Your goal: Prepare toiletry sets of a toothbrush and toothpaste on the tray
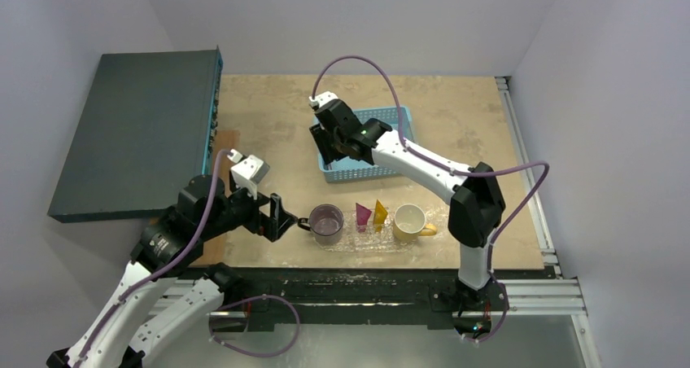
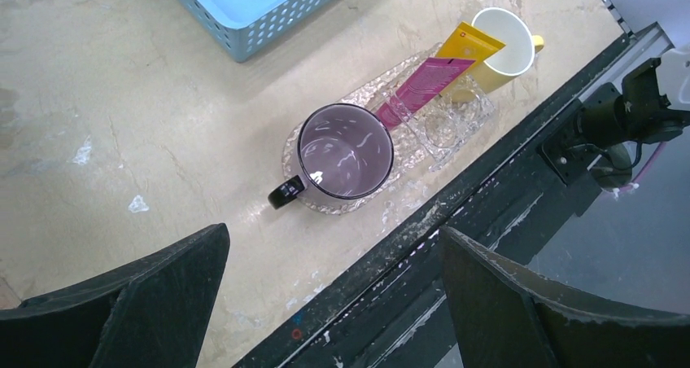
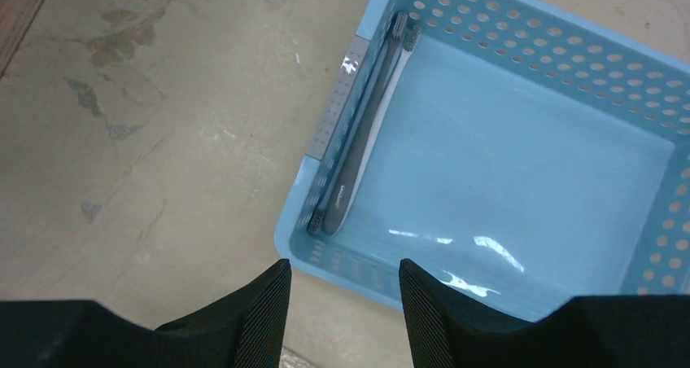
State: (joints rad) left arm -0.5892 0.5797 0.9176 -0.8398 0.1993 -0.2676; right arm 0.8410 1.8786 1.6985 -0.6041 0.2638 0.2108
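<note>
From the top camera I see the tray (image 1: 382,242) lying near the front edge of the worktop (image 1: 268,116). A purple mug (image 1: 327,221) sits at its left end and a yellow mug (image 1: 409,220) at its right end. The magenta tube (image 1: 363,215) and the yellow tube (image 1: 380,213) stand side by side between the mugs. My left pincer (image 1: 286,219) sits just beside the purple mug's handle, released and empty. My right pincer (image 1: 327,152) hangs over the left side of the blue basket (image 1: 382,152), further back on the worktop. From up here I cannot tell how its jaws stand.

On the left wrist camera, the fingers (image 2: 155,303) are spread wide with nothing between them. Past them the purple mug stands on the near end of the tray, handle pointing my way. The two tubes lean close together behind it, with the yellow mug beyond.

On the right wrist camera, the fingers (image 3: 252,319) are parted and hold nothing, poised above the basket's near wall. Inside, three toothbrushes (image 3: 364,136) lie side by side along the left wall, one grey and another paler.
</note>
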